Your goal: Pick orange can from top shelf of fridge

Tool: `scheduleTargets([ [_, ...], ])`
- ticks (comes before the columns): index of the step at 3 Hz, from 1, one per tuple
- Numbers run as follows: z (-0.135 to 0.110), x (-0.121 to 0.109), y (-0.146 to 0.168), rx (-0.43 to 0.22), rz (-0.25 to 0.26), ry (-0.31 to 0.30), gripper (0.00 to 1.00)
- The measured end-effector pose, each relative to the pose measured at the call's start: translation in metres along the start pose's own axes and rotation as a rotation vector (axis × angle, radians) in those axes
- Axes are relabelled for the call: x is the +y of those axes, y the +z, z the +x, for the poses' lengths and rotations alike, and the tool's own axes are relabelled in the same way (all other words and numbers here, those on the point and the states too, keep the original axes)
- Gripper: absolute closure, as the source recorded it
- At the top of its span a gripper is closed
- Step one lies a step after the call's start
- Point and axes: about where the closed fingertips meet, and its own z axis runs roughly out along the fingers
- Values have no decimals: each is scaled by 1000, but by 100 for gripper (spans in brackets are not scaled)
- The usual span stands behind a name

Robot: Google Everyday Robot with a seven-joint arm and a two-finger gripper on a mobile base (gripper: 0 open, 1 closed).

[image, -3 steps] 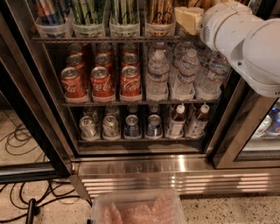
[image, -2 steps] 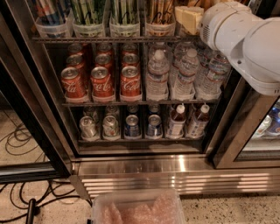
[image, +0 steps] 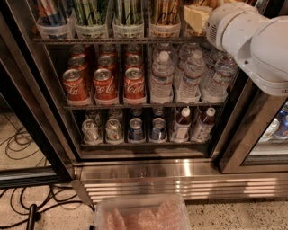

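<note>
The fridge (image: 144, 173) stands open in front of me, with a ribbed steel base. Its top shelf (image: 112, 41) is a dark wire rack carrying a row of clear tubs. The orange can (image: 164, 10), gold with dark streaks, stands upright in the fourth tub from the left (image: 164, 30); its top is cut off by the frame. My gripper (image: 197, 17), a cream-coloured piece at the end of the white arm (image: 252, 40), is at top-shelf height just right of the orange can's tub. I see nothing held in it.
Green-and-white striped cans (image: 92, 11) fill the two tubs just left of the orange can. Red cola cans (image: 105, 83) and water bottles (image: 191, 74) stand on the middle shelf, small cans (image: 112, 129) and bottles (image: 182, 123) below. A clear plastic bin (image: 144, 215) and cables (image: 18, 143) lie on the floor.
</note>
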Motion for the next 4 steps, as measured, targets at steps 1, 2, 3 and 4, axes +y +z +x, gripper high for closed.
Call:
scheduleTargets([
  [1,0,0,0,0,0,0,100],
  [2,0,0,0,0,0,0,100],
  [3,-5,1,2,-7,-4,10,100],
  [4,-24,2,0,-38,-16,29,100],
])
